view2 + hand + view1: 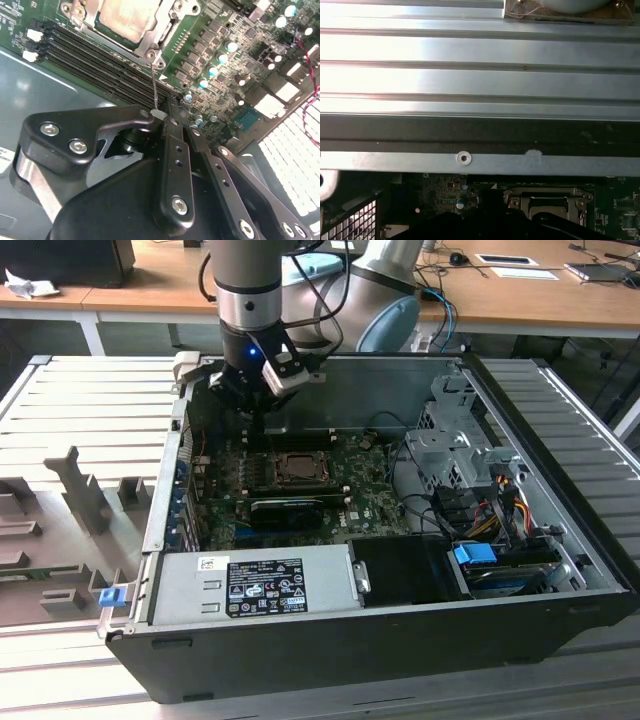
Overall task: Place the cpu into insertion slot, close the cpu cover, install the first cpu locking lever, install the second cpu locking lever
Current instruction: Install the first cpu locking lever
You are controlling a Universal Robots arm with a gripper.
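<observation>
The cpu (pixel 125 20) lies flat in the insertion slot (pixel 297 468) on the green motherboard. The silver cpu cover (pixel 165 27) is folded down around its pale metal top. A thin wire locking lever (pixel 155 85) rises from the socket's corner to my gripper (pixel 162 114), whose black fingers are shut on the lever's tip. In the exterior view my gripper (pixel 258 418) hangs inside the case just behind the slot, near the back wall. The first wrist view shows the socket (pixel 547 204) beyond the case wall.
A grey power supply box (pixel 255 585) fills the case's front. A long black expansion card (pixel 287 510) lies just in front of the slot. Black memory slots (pixel 100 65) run beside the socket. The drive cage (pixel 450 450) and cables (pixel 490 505) sit to the exterior view's right.
</observation>
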